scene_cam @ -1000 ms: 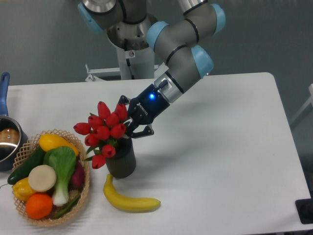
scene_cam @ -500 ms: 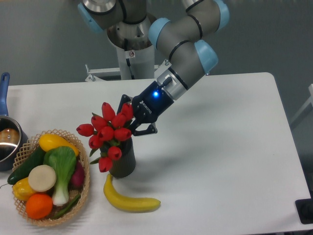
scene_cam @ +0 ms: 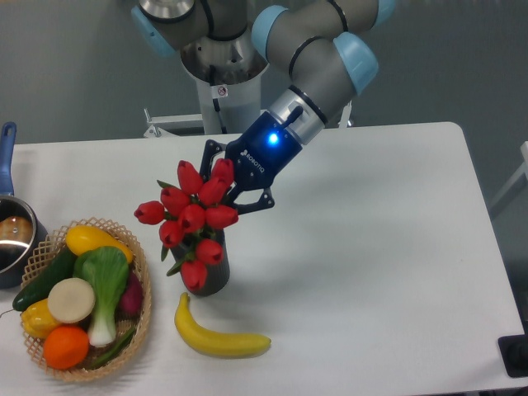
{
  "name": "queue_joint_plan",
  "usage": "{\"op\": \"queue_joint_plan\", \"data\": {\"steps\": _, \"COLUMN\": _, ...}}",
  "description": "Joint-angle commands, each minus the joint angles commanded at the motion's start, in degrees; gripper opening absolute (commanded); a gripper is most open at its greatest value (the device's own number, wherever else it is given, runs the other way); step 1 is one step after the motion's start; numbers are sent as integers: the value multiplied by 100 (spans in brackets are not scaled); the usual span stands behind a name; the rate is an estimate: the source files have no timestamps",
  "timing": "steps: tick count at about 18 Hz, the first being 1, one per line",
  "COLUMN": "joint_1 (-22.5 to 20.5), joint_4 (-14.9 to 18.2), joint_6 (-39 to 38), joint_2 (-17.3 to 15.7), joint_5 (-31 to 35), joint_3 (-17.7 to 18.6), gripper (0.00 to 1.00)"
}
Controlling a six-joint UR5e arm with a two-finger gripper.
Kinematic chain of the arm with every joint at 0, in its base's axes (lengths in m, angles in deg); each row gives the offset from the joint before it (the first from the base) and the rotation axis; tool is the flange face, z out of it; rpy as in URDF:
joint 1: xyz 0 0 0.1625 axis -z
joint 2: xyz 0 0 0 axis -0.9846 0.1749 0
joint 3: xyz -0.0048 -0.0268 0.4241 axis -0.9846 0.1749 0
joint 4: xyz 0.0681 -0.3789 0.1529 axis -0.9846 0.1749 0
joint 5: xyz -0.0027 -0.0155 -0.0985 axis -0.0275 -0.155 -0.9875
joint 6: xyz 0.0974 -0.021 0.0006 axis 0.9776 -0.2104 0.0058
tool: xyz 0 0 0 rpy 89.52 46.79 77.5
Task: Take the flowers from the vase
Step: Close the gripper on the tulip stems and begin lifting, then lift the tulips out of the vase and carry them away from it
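Fixed camera view, counts first.

Flowers: one bunch (scene_cam: 195,221), left of centre in the frame; about ten red tulip buds can be counted, with green leaves showing low among them.

Vase: one dark grey cylinder (scene_cam: 213,276) just below the bunch, standing on the table, its mouth hidden by buds and leaves. The lowest bud overlaps its front. Whether the stems sit inside it cannot be told.

Banana: one, yellow (scene_cam: 216,336), lying on the table just below the vase, lower centre.

Basket: one woven basket (scene_cam: 143,323) at lower left, holding about eight pieces of produce, among them an orange, a pale round slice and a green leafy vegetable.

Pot: one steel pot with a blue handle (scene_cam: 11,233) at the left edge, partly cut off by the frame.

Table: one white tabletop (scene_cam: 371,247) filling the lower two thirds.

Arm: one grey arm with light blue joint caps (scene_cam: 318,62) comes in from top centre and slopes down toward the left, its wrist showing a blue light.

Gripper: one (scene_cam: 233,186), pointing down-left at the upper right edge of the bunch. Its dark fingers (scene_cam: 254,202) lie against the topmost buds. The jaws appear clenched on the flowers, though the buds cover the contact point.
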Motion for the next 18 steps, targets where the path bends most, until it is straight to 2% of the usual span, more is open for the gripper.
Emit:
{"op": "queue_joint_plan", "data": {"steps": 3, "joint_1": -53, "joint_4": 0, "joint_6": -352, "joint_2": -1, "joint_5": -132, "joint_3": -219, "gripper": 0}}
{"op": "queue_joint_plan", "data": {"steps": 8, "joint_1": -115, "joint_4": -9, "joint_6": -352, "joint_2": 17, "joint_5": -290, "joint_3": -545, "gripper": 0}}
{"op": "queue_joint_plan", "data": {"steps": 18, "joint_1": -229, "joint_4": -9, "joint_6": -335, "joint_2": 8, "joint_5": -422, "joint_3": -975, "gripper": 0}}
